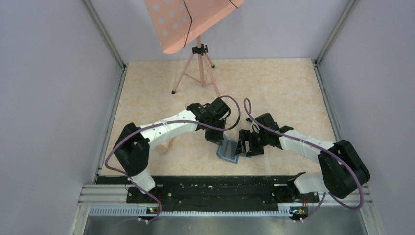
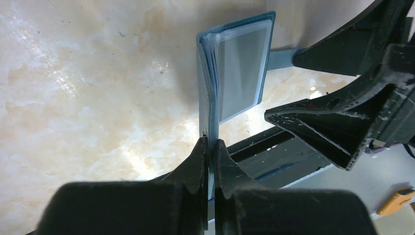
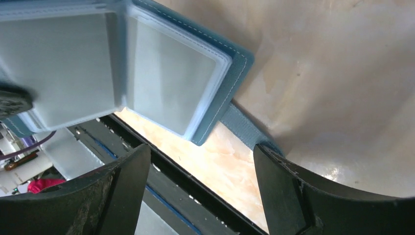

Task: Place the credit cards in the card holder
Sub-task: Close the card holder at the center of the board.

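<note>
The left gripper (image 2: 210, 147) is clenched on one cover edge of the small teal-blue bifold card holder (image 2: 235, 73), which is held upright and open over the beige marbled tabletop (image 2: 73, 98). Just beside the card holder, the right gripper (image 3: 200, 159) is spread wide, grasping nothing. The holder is judged light and floppy, with slick clear sleeves; the stitched cover edge is best taken. No credit cards are seen, and the snap tab (image 3: 244, 129) is cut off behind a right finger.

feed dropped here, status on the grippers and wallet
Left gripper shut on wallet edge, wallet open. Right gripper open beside its strap. No cards in view.
</note>
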You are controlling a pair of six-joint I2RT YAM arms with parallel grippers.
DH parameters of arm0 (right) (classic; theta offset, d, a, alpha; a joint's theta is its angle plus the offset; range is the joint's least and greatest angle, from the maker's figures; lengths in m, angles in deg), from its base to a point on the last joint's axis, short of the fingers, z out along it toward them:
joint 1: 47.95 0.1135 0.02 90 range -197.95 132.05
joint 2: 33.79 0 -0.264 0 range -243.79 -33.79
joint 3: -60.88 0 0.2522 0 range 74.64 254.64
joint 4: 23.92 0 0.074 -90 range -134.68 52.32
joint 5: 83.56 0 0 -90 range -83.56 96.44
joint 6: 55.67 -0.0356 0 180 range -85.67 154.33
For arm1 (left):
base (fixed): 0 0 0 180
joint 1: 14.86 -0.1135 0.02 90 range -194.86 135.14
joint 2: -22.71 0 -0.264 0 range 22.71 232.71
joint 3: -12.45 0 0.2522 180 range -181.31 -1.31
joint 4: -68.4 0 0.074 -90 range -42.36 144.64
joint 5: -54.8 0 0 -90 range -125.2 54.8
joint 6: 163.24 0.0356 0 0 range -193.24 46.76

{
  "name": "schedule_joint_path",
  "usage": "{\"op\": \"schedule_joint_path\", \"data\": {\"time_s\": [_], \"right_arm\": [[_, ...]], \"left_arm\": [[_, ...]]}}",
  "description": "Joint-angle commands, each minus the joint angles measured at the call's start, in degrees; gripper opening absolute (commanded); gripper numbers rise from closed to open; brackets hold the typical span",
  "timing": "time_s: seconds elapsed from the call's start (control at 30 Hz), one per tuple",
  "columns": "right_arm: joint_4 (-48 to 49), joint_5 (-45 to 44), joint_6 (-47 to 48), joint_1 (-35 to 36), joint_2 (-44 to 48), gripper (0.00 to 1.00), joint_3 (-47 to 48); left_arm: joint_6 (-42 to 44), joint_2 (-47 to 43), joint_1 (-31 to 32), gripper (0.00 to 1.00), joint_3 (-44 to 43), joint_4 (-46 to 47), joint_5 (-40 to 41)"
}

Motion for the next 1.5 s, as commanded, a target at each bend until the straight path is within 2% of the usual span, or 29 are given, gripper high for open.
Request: {"op": "schedule_joint_path", "data": {"time_s": [0.0, 0.1, 0.23, 0.47, 0.63, 0.83, 0.93, 1.0, 1.07, 1.13, 1.23, 1.47], "right_arm": [[4.67, 1.9, 0.3, -0.38, -1.96, 0.77, -1.63], [5.03, 2.18, 0.06, -0.33, -2.31, 0.77, -1.94], [4.3, 1.12, -0.83, -0.4, 0.14, 0.77, -1.56], [2.25, 1.28, -1.88, -1.92, 4.76, 0.77, -1.34], [0.45, 2.68, -1.86, -4.85, 9.63, 0.77, -1.65], [-2.48, 3.61, 0.12, -8.8, 10.59, 0.77, -0.26], [-2.42, 4.59, 0.7, -10.74, 9.57, 0.76, 0.63], [-2.39, 4.89, 1.54, -11.42, 7.75, 0.75, 1.21], [-2.39, 5.12, 2.24, -11.88, 5.46, 0.74, 1.71], [-1.47, 6.1, 2.47, -12.25, 3.38, 0.69, 1.81], [1.59, 8.74, 1.43, -12.39, 0.85, 0.61, 1.65], [6.91, 14.77, 0.04, -12.39, -2.67, 0.46, 2.2]], "left_arm": [[1.7, 3.08, 1.53, 0.02, -3.77, -2.53, 0.7], [0.8, 4.15, 2.01, 0.16, -2.83, 3.55, -5.03], [-1.99, 4.01, 2.21, 0.28, 0.55, 13.57, -13.15], [-6.86, 4.23, 2.08, 0.51, 8.34, 28.41, -19.87], [-10.79, 4.27, 0.75, 0.53, 14.52, 38.35, -23.34], [-12.68, 0.59, -2.03, 0.54, 21.68, 48.53, -25.53], [-12.45, -1.51, -3.53, 0.52, 23.63, 48.93, -24.96], [-10.8, -2.05, -4.28, 0.41, 23.38, 45.32, -23.28], [-7.82, -1.37, -4.33, 0.26, 21.13, 38.8, -20.57], [-5.47, 0.44, -4.29, 0.12, 18.81, 34.52, -19.65], [-4.51, 3.44, -4.09, 0.01, 17.24, 33.7, -20.68], [-0.61, 10.02, -1.8, 0.0, 10.9, 25.99, -16.54]]}}
